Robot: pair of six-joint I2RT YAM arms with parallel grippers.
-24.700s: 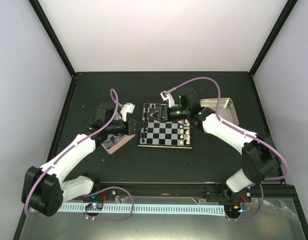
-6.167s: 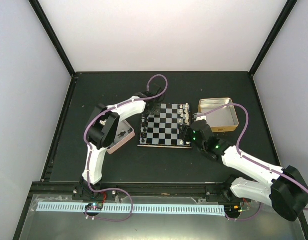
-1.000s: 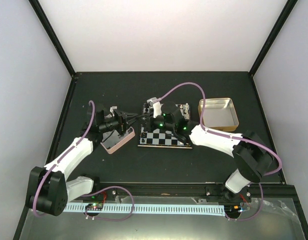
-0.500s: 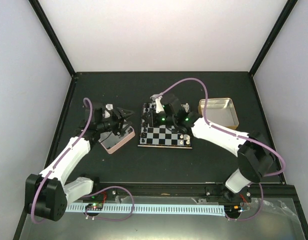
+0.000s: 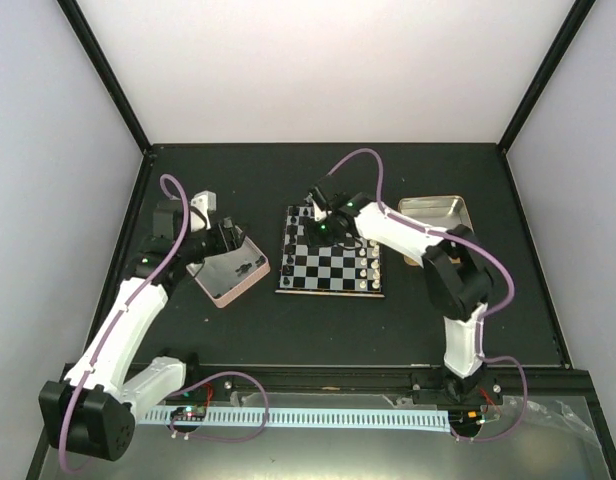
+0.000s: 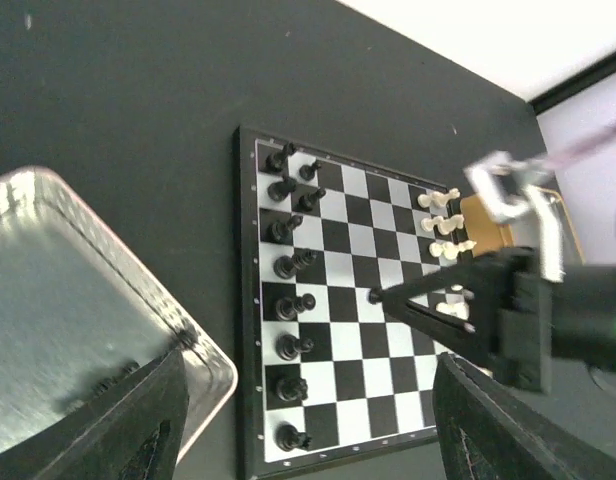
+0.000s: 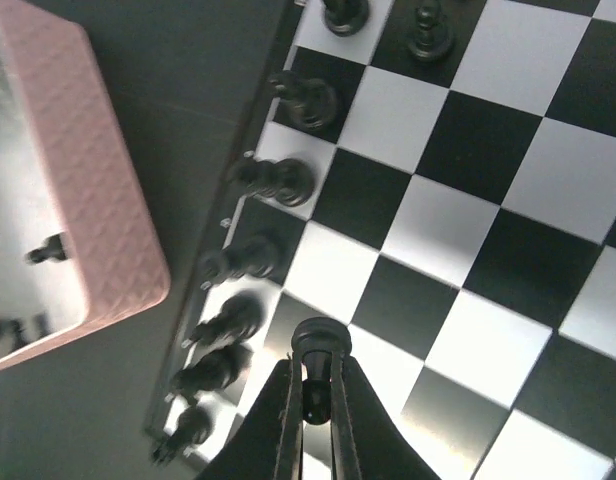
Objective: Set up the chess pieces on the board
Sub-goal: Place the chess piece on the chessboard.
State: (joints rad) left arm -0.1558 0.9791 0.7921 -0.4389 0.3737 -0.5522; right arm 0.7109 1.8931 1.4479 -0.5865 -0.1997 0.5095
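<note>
1. In the last second the left gripper (image 5: 228, 240) has backed off from the small glossy black-and-silver chessboard (image 5: 333, 270). It now hangs over the pink-rimmed square metal tin (image 5: 220, 297), fingers spread wide and empty.
2. The right gripper (image 7: 310, 395) slid away from the board's tin-side edge, fingers clamped on a tiny black pawn (image 7: 319, 338) beside the row of black chess pieces (image 6: 286, 300). Can't tell if it's touched down.
3. My guess: this pawn is nearly placed, with a few pieces left in the tin.
4. Matte black table (image 5: 318, 330), plain white walls (image 5: 318, 70).

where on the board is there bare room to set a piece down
The board is bare across its middle, between the black pieces along the edge nearest the pink tin and the white pieces along the opposite edge. The black edge is crowded; the right gripper holds a pawn just inside it.
</note>
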